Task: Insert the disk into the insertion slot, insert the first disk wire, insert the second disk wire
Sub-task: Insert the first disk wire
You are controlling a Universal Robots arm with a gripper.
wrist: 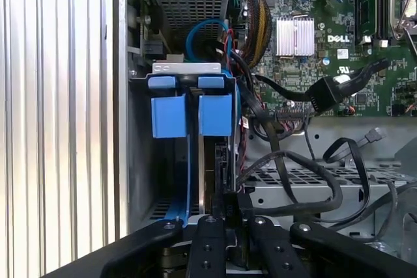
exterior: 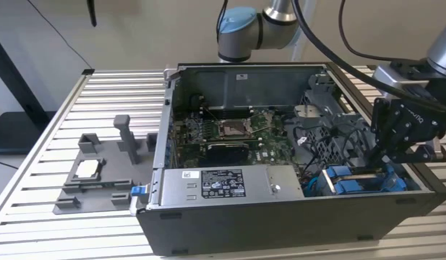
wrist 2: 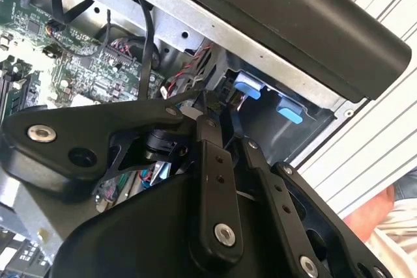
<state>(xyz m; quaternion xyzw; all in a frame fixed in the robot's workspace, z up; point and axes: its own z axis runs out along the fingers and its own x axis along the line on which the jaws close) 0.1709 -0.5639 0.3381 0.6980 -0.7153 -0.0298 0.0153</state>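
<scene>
Exterior view: a ribbed aluminium table [exterior: 114,92] before a plain beige wall [exterior: 136,32] carries the dark, boxy computer case [exterior: 280,227], open on top. A grey moulded fixture [exterior: 99,187] lies beside the case. My gripper [exterior: 371,169] reaches inside at the case's far corner from it. In the first wrist view my fingers [wrist: 210,245] pinch the end of a black cable beside the disk [wrist: 214,161], which stands on edge inside the insertion slot [wrist: 140,161], a grey sheet-metal bay with glossy blue tabs [wrist: 215,114].
</scene>
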